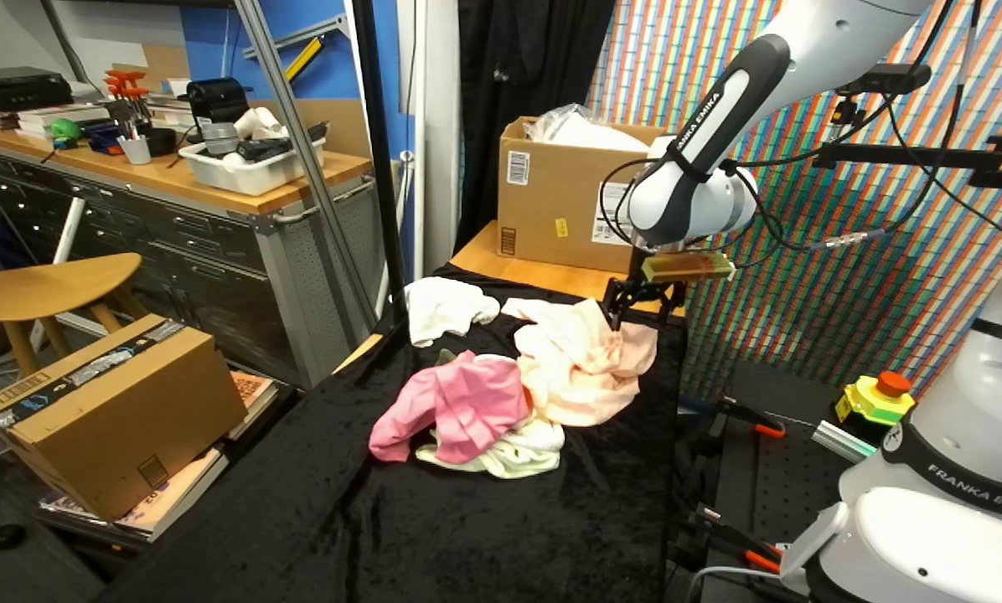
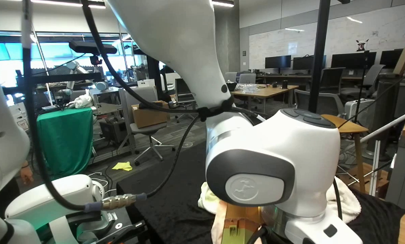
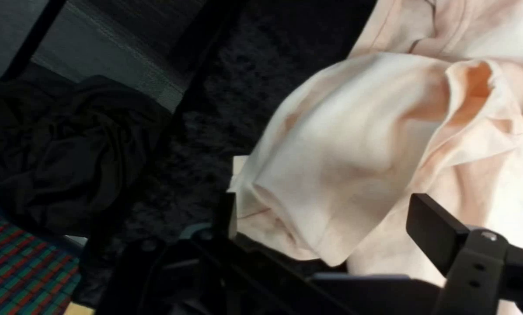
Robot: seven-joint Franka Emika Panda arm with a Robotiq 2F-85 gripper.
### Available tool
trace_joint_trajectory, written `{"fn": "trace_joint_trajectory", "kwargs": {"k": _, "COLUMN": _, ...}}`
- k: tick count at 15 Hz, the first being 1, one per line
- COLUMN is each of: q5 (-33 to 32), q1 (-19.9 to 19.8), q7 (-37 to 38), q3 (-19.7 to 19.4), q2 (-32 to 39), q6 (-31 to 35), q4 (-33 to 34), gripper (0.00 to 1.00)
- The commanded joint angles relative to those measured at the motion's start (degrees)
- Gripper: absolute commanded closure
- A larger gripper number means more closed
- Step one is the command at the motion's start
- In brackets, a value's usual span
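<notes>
Your table (image 1: 484, 255): black drape (image 1: 509, 536), cardboard box (image 1: 564, 197)
Drape: peach cloth (image 1: 585, 364), pink cloth (image 1: 467, 406), white cloth (image 1: 446, 310), probably pale-green cloth (image 1: 518, 456), partly hidden

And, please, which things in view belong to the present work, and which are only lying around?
Likely part of the work:
open claw, at the peach cloth, contact unclear
pink cloth, resting partly on pale green cloth
white cloth

Apparently only lying around:
large open cardboard box
taped cardboard box
filled white plastic bin
wooden stool

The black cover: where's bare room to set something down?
In an exterior view, the black cover is bare in front of the pink cloth and pale green cloth. It's crowded farther back, with the peach cloth by the open gripper.
</notes>
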Motion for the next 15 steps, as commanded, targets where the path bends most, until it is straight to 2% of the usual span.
{"fn": "trace_joint_trajectory", "kwargs": {"k": 1, "q5": -4.1, "q1": 0.3, "q7": 3.7, "q3": -2.0, "q2": -1.0, "q6": 1.3, "q4": -1.3, "gripper": 0.00}}
{"fn": "trace_joint_trajectory", "kwargs": {"k": 3, "q5": -3.3, "q1": -0.2, "q7": 3.0, "q3": -1.5, "q2": -0.7, "q6": 1.5, "q4": -1.3, "gripper": 0.00}}
{"fn": "trace_joint_trajectory", "kwargs": {"k": 8, "q5": 4.4, "q1": -2.5, "q7": -3.3, "q3": 3.1, "q2": 0.8, "q6": 3.2, "q4": -1.1, "gripper": 0.00}}
{"fn": "trace_joint_trajectory", "kwargs": {"k": 15, "q5": 19.5, "q1": -7.5, "q7": -18.7, "q3": 12.0, "q2": 4.7, "q6": 4.4, "q4": 1.1, "gripper": 0.00}}
